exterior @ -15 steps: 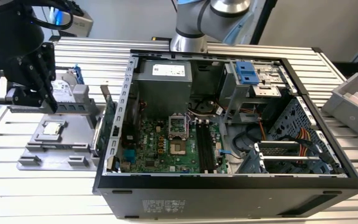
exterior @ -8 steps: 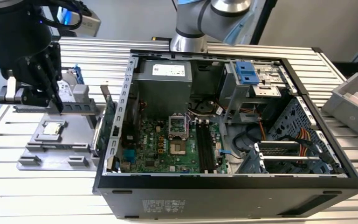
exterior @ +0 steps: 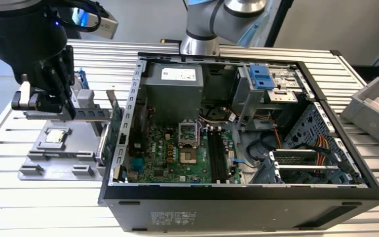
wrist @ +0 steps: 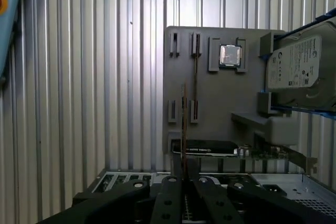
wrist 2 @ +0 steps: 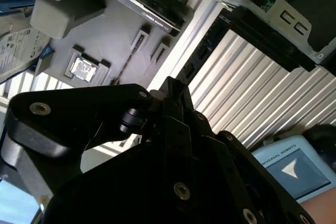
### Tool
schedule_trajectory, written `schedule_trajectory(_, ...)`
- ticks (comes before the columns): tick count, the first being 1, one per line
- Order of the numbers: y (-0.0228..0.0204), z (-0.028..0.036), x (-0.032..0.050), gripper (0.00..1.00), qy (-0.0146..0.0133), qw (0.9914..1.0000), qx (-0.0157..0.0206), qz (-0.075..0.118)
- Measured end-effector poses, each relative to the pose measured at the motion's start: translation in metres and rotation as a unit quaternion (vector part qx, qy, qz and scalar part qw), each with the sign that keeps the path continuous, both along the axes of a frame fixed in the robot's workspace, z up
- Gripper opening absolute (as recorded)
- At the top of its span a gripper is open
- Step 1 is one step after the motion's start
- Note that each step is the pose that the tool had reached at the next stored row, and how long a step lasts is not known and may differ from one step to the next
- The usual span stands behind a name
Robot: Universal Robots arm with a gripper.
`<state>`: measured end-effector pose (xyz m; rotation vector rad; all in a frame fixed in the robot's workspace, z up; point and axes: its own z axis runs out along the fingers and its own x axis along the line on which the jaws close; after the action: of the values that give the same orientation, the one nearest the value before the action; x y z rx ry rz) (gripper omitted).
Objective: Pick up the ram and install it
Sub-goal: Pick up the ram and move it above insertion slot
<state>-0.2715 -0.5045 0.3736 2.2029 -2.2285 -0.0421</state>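
In the first wrist view the ram (wrist: 183, 124) shows edge-on as a thin stick coming out from between my gripper's (wrist: 184, 174) closed fingers. It hangs above the grey fixture plate (wrist: 210, 103), next to another thin stick (wrist: 196, 82) standing in the plate's holders. In the exterior view my gripper (exterior: 63, 109) hangs over that plate (exterior: 51, 158), at the exterior view's left, outside the open computer case (exterior: 120, 148). The black memory slots (exterior: 217, 158) lie on the motherboard inside the case.
On the fixture plate sit a processor chip (wrist: 230, 55), a silver hard drive (wrist: 302, 66) in a blue bracket, and a green card (wrist: 252, 153) with a metal bracket. A grey bin (exterior: 374, 106) stands at the exterior view's right. The table top is ribbed metal.
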Motion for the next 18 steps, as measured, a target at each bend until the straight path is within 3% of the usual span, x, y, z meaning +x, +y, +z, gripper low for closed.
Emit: schedule_trajectory(18,0.0000,0.0000,0.0274,0.00,0.0000,1.00000,-0.0001,0.002)
